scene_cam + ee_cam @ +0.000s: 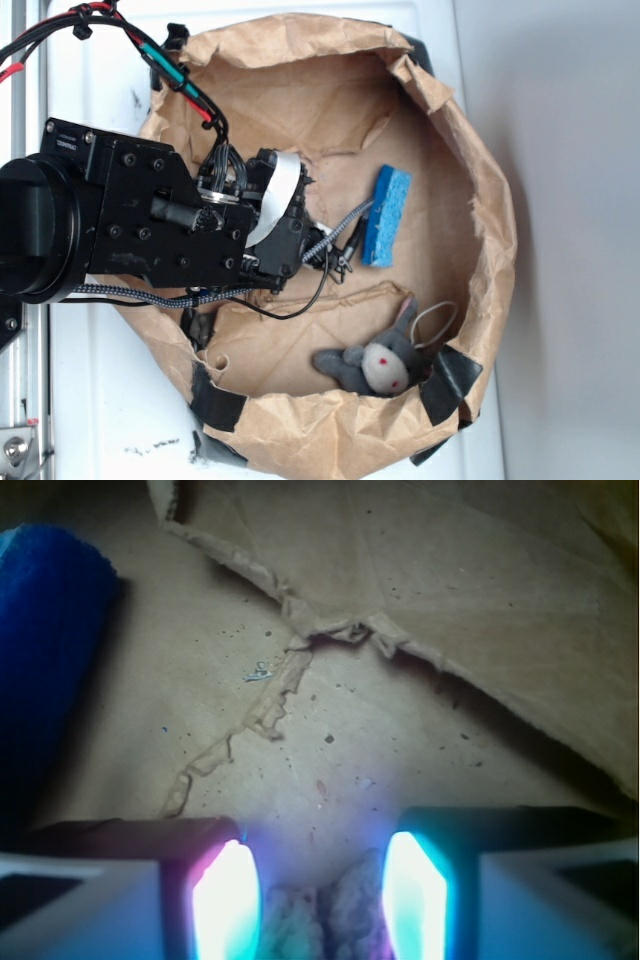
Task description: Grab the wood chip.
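The wood chip (320, 920), a rough brown sliver, sits right between your gripper (320, 900) fingers; the jaws stand apart either side of it, whether touching I can't tell. You're over the torn brown paper lining (330, 110), a blue rectangular sponge (386, 216) just beside you.

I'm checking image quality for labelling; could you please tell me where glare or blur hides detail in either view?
Wrist view: the glowing fingers are blown out, and the wood chip between them is dim and soft; the blue sponge is blurred. Exterior view: evenly lit, and the arm hides the hand.
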Robot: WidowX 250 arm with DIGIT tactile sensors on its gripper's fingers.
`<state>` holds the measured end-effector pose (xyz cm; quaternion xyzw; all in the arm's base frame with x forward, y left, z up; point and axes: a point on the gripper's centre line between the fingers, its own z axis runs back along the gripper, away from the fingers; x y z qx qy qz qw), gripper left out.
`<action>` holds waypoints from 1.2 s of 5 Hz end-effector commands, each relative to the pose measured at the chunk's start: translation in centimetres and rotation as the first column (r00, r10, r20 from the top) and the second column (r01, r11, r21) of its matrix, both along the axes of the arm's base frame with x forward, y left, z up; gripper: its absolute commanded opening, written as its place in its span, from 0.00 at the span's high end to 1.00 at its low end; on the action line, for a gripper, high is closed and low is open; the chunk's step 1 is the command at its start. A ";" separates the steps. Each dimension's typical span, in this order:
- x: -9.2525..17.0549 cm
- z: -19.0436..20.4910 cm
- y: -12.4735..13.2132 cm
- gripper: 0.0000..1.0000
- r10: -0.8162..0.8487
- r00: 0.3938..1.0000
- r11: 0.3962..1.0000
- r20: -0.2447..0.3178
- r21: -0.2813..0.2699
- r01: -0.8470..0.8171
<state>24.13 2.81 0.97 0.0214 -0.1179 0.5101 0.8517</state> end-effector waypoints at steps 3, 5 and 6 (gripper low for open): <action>2.0 8.2 2.6 1.00 0.027 1.000 0.990 -0.015 -0.136 -0.028; 1.9 12.8 2.4 1.00 -0.014 1.000 0.994 -0.024 -0.108 0.012; 1.4 14.3 2.1 1.00 -0.009 1.000 0.996 0.005 -0.094 0.009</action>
